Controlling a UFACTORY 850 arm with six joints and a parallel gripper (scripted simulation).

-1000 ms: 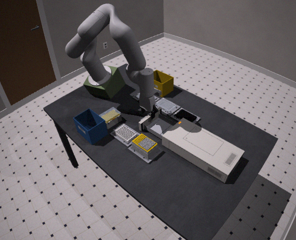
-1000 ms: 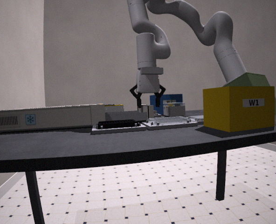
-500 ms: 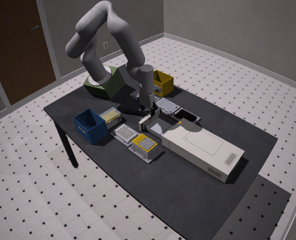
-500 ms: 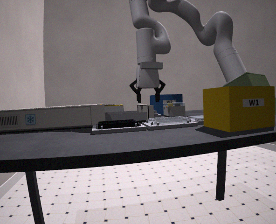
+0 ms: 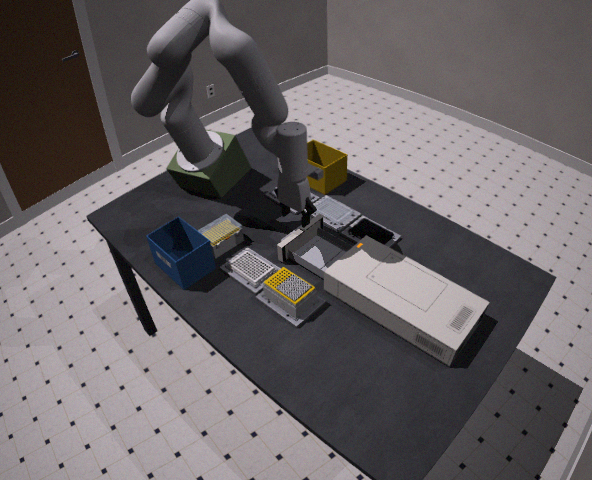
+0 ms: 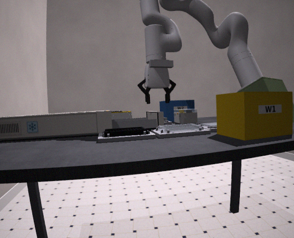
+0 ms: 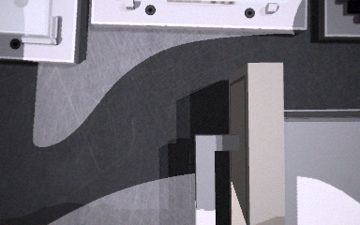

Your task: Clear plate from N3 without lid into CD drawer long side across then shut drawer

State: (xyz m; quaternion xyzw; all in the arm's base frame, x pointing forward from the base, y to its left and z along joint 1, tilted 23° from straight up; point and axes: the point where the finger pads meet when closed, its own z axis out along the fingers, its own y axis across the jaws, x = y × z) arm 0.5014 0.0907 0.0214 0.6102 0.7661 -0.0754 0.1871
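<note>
Exterior view: yellow bin [image 6: 254,115] reads "W1"; tool [image 6: 157,98] hangs wide open, holding nothing, above the drawer [image 6: 134,122].

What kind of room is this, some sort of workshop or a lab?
Most likely a laboratory bench for handling samples: well plates and a tip rack sit in nests, beside a cooler marked with a snowflake, its drawer open, served by a robot arm.
</note>
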